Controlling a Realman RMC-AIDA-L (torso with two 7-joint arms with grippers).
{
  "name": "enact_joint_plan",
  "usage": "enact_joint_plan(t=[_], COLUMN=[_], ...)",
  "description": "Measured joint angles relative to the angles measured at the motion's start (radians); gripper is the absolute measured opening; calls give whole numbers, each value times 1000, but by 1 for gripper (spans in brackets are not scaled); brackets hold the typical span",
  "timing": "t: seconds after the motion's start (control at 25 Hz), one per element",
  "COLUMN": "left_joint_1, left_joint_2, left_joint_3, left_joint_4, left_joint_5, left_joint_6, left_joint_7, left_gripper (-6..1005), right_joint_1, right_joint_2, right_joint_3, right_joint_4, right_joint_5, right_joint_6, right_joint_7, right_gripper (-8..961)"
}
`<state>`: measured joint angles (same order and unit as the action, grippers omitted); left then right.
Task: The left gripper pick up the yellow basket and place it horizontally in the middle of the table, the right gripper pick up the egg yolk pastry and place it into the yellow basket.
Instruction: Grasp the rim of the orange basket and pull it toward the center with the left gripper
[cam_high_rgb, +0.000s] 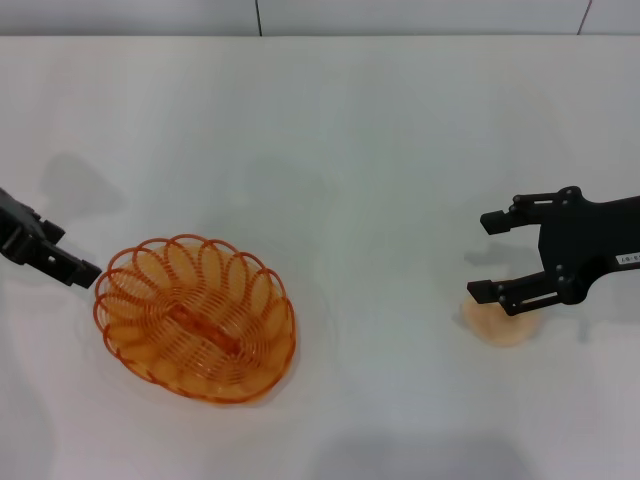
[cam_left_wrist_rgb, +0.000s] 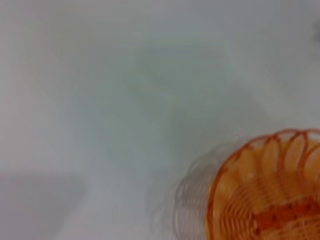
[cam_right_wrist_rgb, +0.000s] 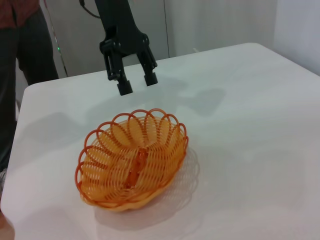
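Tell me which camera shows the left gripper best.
The right wrist view: the left gripper hangs open above the table, behind the basket, both fingers visible. The head view catches only part of it at the frame's edge. The left wrist view shows none of it.

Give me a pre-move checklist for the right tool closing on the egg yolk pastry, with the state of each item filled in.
1. Right tool open: ok, jaws spread wide.
2. Right tool over the egg yolk pastry: ok in the head view; height above it cannot tell.
3. Yellow basket upright on the table: ok.
4. Basket in the middle of the table: not ok, it sits toward the robot's left.
5. Left tool clear of the basket: ok, open and apart from the rim in the right wrist view.
6. Basket empty: ok.
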<state>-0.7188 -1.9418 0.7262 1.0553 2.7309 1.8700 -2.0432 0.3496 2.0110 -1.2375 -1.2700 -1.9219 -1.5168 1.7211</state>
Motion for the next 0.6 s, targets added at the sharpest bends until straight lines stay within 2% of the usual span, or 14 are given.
enact_joint_plan(t=[0.24, 0.48, 0.6], left_joint_1=[-16, -21, -25], left_joint_2=[-6, -25, -42], left_joint_3=[57, 120, 156], left_joint_4=[-5, -21, -34], left_joint_5=[20, 25, 25], left_joint_6=[-11, -66, -86], left_joint_7=[-90, -195, -233], left_gripper=[875, 876, 875], right_joint_1=[1, 0, 0], right_joint_2=[0, 2, 2], right_joint_3=[-5, -7, -7], right_joint_4=[0, 7, 12], right_joint_5=[3, 10, 14], right_joint_6=[0, -6, -7], right_joint_7=[1, 2, 0], right_gripper=[846, 846, 846])
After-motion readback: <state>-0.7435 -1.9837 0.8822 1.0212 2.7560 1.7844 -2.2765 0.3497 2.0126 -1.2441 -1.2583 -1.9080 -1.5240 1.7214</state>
